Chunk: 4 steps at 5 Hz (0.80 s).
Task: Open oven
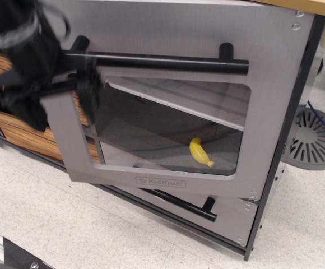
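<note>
The silver-grey oven door (266,112) with its clear window and "KidKraft" logo (161,182) is swung partly open, left edge out toward me, hinged at the right. Its long black bar handle (162,60) runs across the top. My black gripper (61,111) is blurred at the door's left edge. Its fingers are spread, one finger (88,92) hanging just below the handle's left end and the other left of the door. A grey shelf (179,103) and a yellow toy banana (200,152) show inside.
The short grey drawer (232,216) with its own black bar handle sits under the door. Brown wood-grain drawers (22,137) are at the left behind my gripper. A grey slotted disc (314,140) lies on the floor at the right. A wooden countertop (314,7) is above.
</note>
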### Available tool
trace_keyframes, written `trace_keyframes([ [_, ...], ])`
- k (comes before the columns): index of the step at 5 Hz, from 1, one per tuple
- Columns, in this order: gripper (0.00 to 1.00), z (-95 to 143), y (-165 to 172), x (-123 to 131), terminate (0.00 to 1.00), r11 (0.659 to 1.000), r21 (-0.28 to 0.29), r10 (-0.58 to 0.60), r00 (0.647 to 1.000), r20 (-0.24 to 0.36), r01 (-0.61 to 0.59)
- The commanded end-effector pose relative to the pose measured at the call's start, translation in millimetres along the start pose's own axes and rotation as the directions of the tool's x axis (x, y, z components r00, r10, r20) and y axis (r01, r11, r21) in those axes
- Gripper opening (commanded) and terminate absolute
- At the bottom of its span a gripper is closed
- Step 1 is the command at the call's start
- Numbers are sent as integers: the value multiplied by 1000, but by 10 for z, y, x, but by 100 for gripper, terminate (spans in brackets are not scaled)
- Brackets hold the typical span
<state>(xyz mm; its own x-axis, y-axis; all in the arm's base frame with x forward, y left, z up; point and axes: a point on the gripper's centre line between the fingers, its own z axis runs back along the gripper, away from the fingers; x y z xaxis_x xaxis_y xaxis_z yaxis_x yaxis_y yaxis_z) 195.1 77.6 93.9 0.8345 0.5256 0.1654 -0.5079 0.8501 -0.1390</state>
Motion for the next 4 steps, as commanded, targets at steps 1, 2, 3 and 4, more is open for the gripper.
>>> trace_keyframes([
  [1,100,53,681,509,0,996,82,-47,992,117,38],
  [2,100,109,921,617,0,991,130,-52,990,131,35],
  [3,100,185,1156,681,0,989,139,-71,991,110,55],
  [4,100,234,1335,743,0,978,197,-90,990,105,68],
])
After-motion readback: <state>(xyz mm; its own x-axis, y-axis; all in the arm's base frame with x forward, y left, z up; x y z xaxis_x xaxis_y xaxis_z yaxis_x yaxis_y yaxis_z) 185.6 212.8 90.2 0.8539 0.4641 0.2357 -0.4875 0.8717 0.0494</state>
